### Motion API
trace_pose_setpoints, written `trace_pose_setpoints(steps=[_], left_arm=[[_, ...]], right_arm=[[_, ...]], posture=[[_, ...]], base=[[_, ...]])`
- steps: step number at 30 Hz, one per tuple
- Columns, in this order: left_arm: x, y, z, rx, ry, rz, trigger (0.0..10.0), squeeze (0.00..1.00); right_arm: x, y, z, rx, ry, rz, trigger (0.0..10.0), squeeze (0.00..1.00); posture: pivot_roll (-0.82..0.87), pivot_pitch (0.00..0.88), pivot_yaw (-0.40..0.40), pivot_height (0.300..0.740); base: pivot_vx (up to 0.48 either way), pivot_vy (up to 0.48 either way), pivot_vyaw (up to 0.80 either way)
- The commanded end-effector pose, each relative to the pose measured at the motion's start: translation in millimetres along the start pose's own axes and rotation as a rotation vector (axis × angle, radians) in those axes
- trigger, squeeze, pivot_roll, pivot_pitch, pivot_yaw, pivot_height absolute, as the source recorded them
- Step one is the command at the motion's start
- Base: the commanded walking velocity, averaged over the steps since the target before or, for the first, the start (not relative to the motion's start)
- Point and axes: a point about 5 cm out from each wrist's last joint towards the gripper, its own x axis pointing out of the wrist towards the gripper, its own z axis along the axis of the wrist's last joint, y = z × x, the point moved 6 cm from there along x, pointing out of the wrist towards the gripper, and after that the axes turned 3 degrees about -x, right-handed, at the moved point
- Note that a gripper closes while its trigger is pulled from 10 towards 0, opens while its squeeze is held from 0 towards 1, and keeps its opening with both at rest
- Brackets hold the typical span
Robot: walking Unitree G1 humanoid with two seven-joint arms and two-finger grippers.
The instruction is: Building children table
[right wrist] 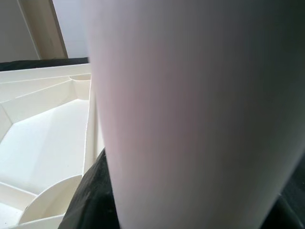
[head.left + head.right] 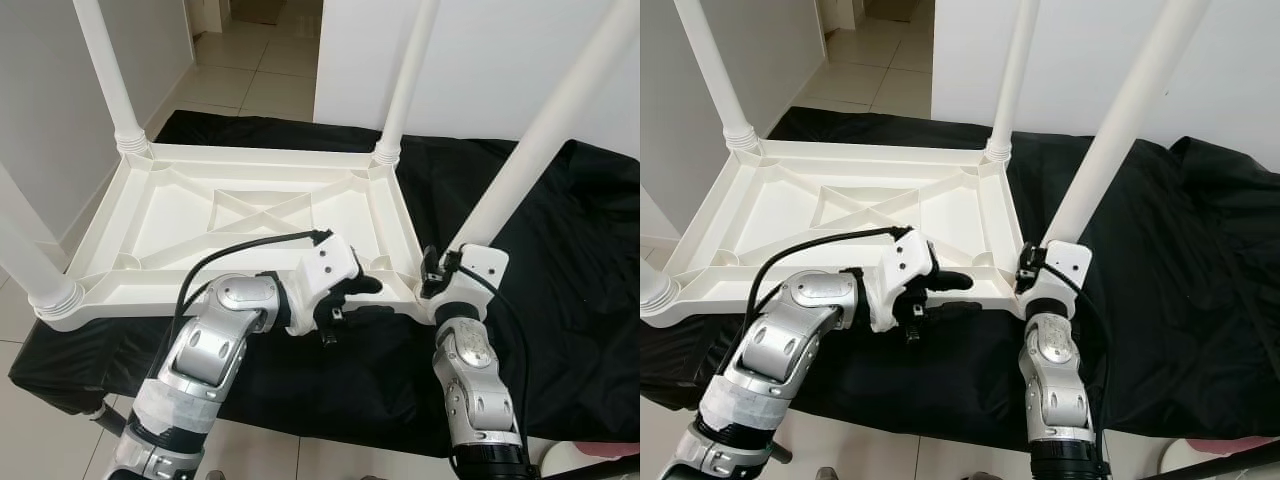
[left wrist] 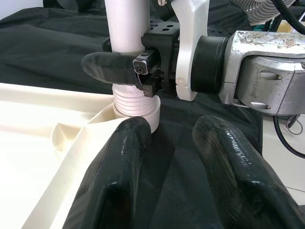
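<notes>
Upturned white children's table [image 2: 250, 215] on a black cloth [image 2: 560, 260], legs pointing up; the right gripper [image 3: 125, 67], jaws pinching the near-right leg [image 2: 545, 135] just above its corner socket, and the left gripper [image 2: 345, 300], jaws spread, at the near rim beside it.

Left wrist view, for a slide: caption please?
Right gripper clasps the table leg at its socket, left fingers nearby.

Even, bright indoor light; the head views are sharp, with soft shadows. The white table leg [image 1: 190, 114] is blurred, too close to the right wrist camera. The black cloth [image 2: 560, 260] reads dark without glare.
</notes>
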Motion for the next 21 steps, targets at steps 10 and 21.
trace_pose_setpoints(steps=[10,21], left_arm=[[0.1,11.5,2.2,0.0,-0.005,0.11,10.0,0.0],[2.1,10.9,4.6,0.004,-0.01,0.105,10.0,0.0]], right_arm=[[-3.6,3.3,10.6,0.06,-0.038,0.065,10.0,1.0],[1.4,3.0,13.9,-0.049,-0.076,0.447,10.0,0.0]], posture=[[-0.05,0.0,-0.053,0.74],[-0.05,0.0,-0.046,0.74]], base=[[0.0,0.0,0.0],[0.0,0.0,0.0]])
